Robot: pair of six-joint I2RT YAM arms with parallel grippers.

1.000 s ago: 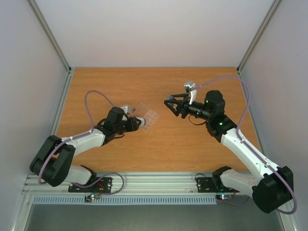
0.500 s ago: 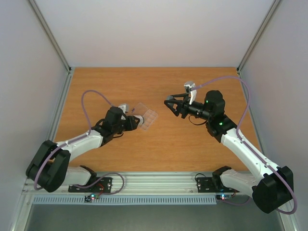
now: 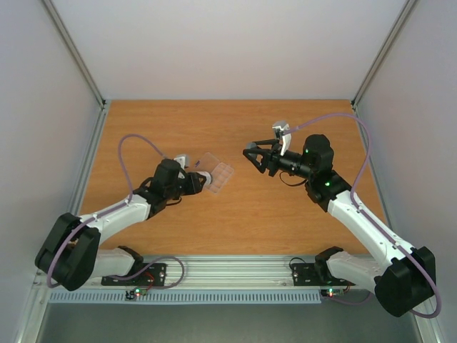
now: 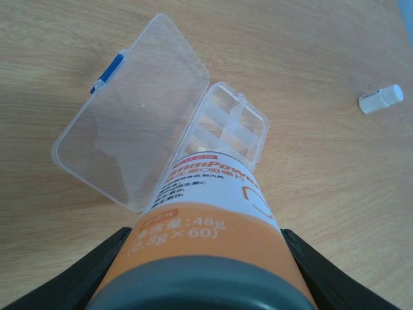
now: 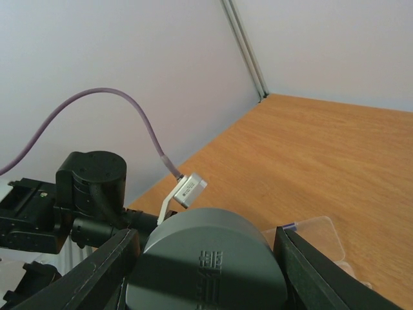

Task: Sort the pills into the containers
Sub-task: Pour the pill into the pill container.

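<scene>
Pouring step, I'd judge. L gripper [image 4: 201, 274] is clamped on the orange-and-white plastic pill bottle [image 4: 213, 194], fingers pinching the fat end. The bottle's far end sits over the flat, clear plastic pill box [image 4: 257, 143] w/ small square cells [image 4: 246, 131]. To do it well: tip slowly and shake lightly so pills come one at a time. Keep the mouth over one cell and off the hinged clear lid [image 4: 129, 123], which lies flat open beside it w/ blue latch [image 4: 106, 73] at its far edge. The box prob. slides easily on the wooden table [image 4: 322, 39], so don't nudge it.

R gripper [image 5: 210, 268] is closed on the round dark-grey bottle cap [image 5: 193, 239], held up well apart from the box.

No pills visible; the cells look empty, though the bottle hides some. The box lies mid-table in front of the L arm.
</scene>
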